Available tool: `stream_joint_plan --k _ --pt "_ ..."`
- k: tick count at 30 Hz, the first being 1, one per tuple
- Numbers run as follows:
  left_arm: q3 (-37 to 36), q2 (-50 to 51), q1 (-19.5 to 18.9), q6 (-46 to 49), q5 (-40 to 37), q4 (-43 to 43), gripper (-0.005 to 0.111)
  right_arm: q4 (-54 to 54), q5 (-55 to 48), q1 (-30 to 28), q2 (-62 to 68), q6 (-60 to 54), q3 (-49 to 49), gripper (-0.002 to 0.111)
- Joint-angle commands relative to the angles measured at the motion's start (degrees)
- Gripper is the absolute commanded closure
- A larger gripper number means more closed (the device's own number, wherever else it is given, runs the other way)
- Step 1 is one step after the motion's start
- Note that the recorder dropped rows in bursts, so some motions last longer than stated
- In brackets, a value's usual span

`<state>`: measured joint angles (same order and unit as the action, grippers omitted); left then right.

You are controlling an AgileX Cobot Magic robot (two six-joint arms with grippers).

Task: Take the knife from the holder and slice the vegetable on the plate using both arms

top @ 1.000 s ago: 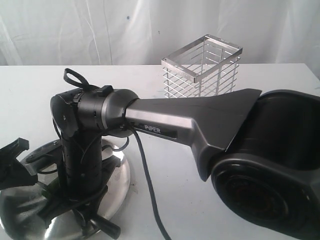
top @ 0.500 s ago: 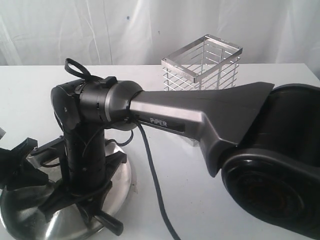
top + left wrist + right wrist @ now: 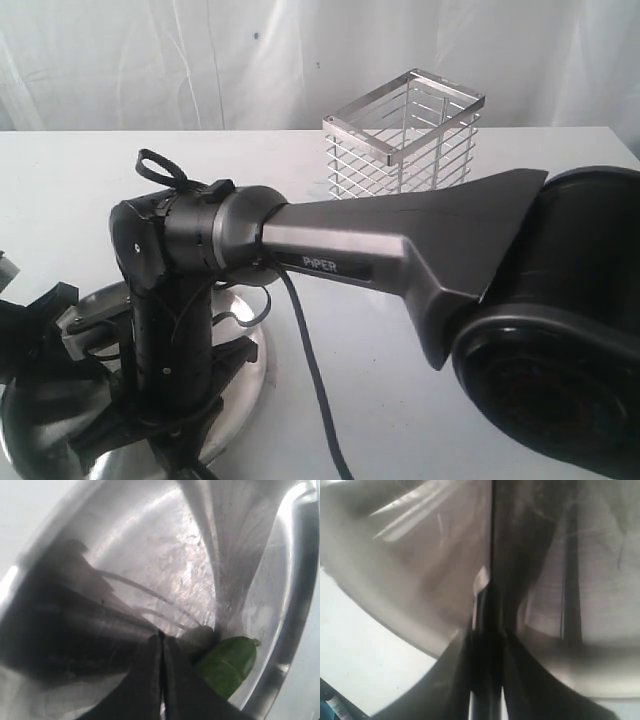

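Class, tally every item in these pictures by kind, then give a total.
Robot arms: 2
Wire holder: 1
Steel plate: 1
Green vegetable: 1
Knife: 1
Total: 6

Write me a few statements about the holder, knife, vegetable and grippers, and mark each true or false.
1. The holder stands on the plate. False: it stands on the table, apart from the plate.
2. The left gripper is shut. True.
3. The knife sits in the holder. False: the right gripper grips it over the plate.
4. The vegetable lies on the plate. True.
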<state>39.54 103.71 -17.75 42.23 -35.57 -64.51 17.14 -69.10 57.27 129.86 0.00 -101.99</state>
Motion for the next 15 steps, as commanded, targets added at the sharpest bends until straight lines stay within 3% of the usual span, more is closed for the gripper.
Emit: stream_joint_plan --k 1,15 --pt "1.4 -0.4 0.7 0.2 -1.7 -0.1 0.107 1.6 -0.9 0.9 -2.5 -1.5 1.5 0.108" --pt "5.1 -1.7 0.7 -0.2 -5.0 -1.4 0.107 -1.9 -0.9 0.9 -6.2 0.4 9.6 0.108"
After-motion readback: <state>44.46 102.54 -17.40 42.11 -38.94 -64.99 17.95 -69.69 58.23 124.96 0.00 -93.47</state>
